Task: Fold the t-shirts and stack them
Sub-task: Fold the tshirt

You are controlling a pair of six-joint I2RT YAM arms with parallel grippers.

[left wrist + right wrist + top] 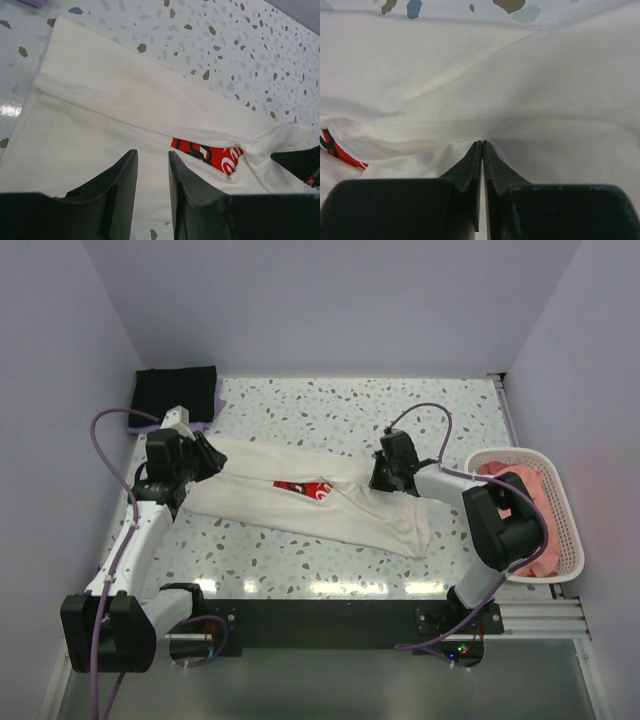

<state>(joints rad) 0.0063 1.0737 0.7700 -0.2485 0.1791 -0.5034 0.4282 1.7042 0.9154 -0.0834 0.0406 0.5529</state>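
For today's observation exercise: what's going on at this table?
A cream-white t-shirt lies stretched across the table, partly folded. The right gripper is pinched shut on a crease in it; the left gripper hangs part open over its other end. A black t-shirt lies folded on a lavender t-shirt at the far left corner, and a salmon-pink t-shirt sits in the basket.
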